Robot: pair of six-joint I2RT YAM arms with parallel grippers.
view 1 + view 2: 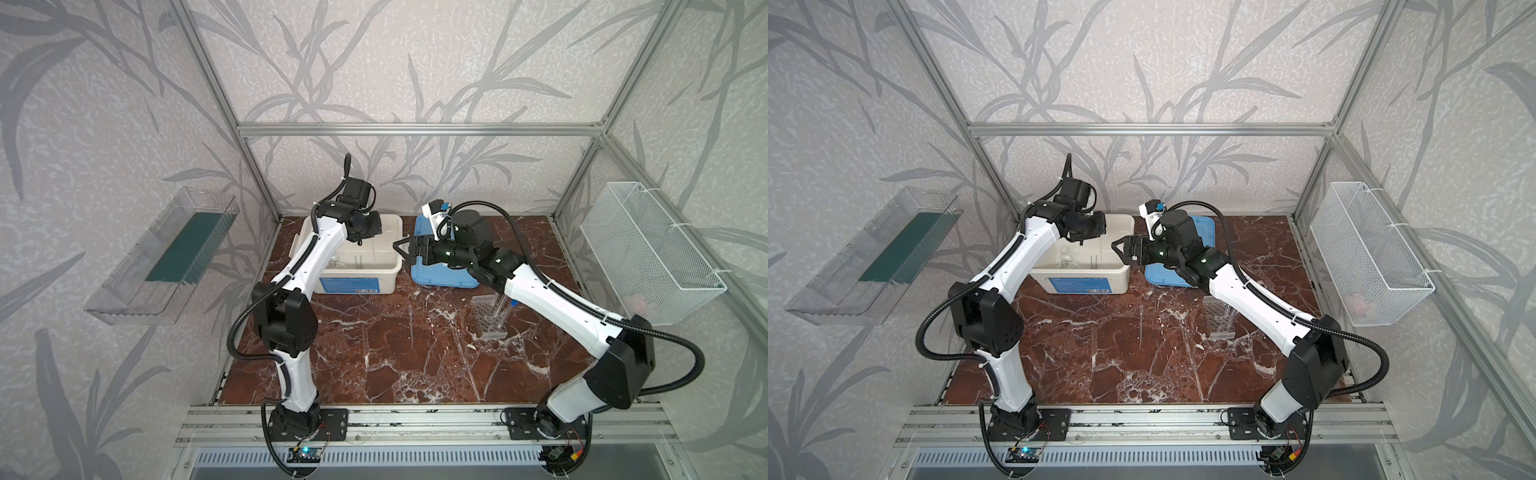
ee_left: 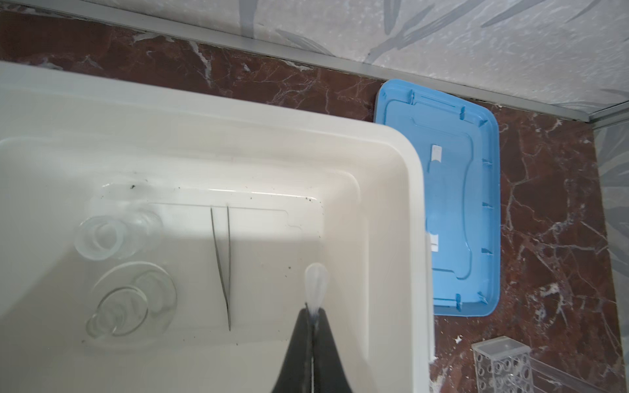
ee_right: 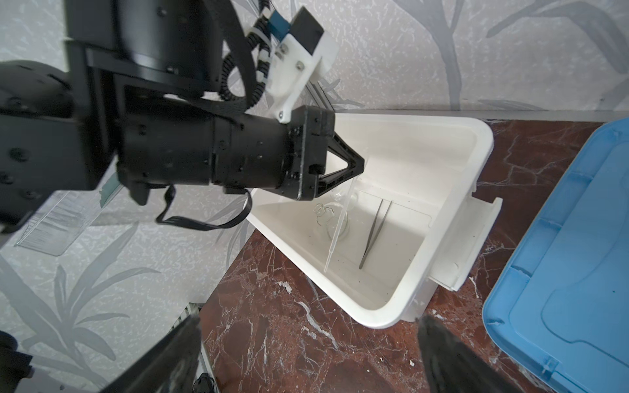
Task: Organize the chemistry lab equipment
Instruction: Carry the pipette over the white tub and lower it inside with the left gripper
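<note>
Over the white tub (image 1: 357,272) at the back of the desk (image 1: 374,365), the left hand (image 3: 358,166) is pinched tight on the top end of a thin clear rod (image 3: 337,224). The rod hangs down into the tub with its tip near the floor. I cannot tell whether it is going in or coming out.

The right hand (image 3: 309,320) is spread wide and holds nothing. It hovers between the tub's rim and the flat blue lid (image 1: 440,278), which lies on the desk just beside the tub.

Inside the tub are two small glass vessels (image 2: 105,236), side by side, and near them a pair of tweezers (image 2: 224,265) lying flat.

The clear tube rack (image 1: 486,316) stands out on the desk, well apart from the tub and partly under the right arm. At least one blue-capped test tube (image 1: 514,303) is at the rack, though the arm hides whether it sits in a hole. Another thin rod (image 1: 409,324) lies loose on the bare desk, between the rack and the middle.

As I judge it, the sorting is roughly midway. The vessels and tweezers are gathered in one place and the rack has begun to take tubes. The held rod, the loose rod and the lid are not yet dealt with.
</note>
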